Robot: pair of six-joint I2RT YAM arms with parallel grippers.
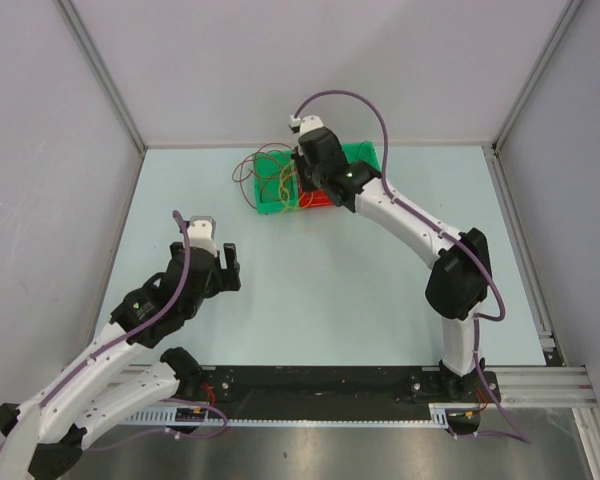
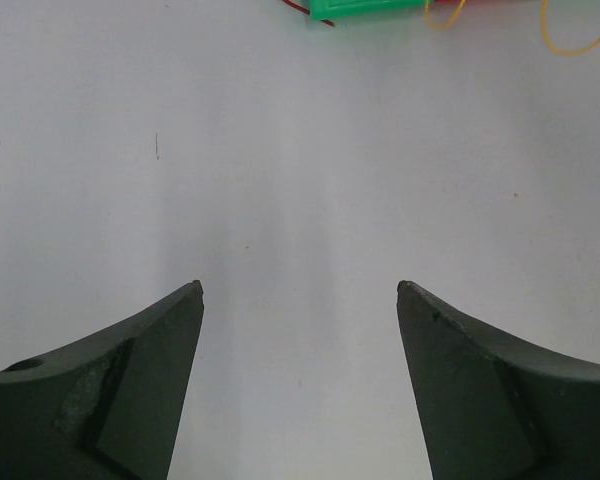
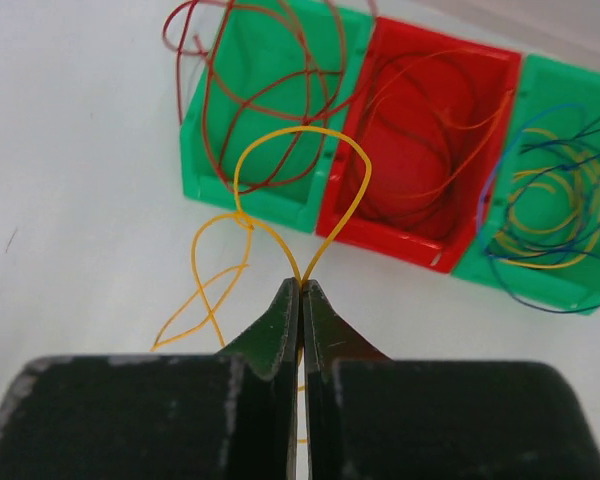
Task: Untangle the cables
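Yellow loop [image 3: 300, 128] is the one wire in hand right now: the right gripper [image 3: 302, 287] has its fingers pressed together on the loop's two ends, just in front of the bins, and the loop stands up and arches back over the near wall of the left green bin [image 3: 280, 212]. Judging by how things lie, the untangling of the cables [image 1: 270, 180] is partly done and far from finished. Some colours seem to be gathered already, with orange strands [image 3: 485, 122] curled in the red bin [image 3: 380, 240] and blue and yellow ones [image 3: 545, 215] mixed in the right green bin [image 3: 520, 285]. The dark red and brown loops [image 3: 215, 100] sit in the left green bin but spill over its rim onto the table [image 1: 330, 300], and a second yellow-orange loop [image 3: 195, 262] of the held wire hangs in the air and crosses the pinched one near the bin wall. That crossing is the held wire passing over itself, and I cannot tell whether the two loops are knotted or only overlapping. The left gripper [image 2: 300, 290] hangs well apart from the bins over bare table, fingers spread wide with nothing between them
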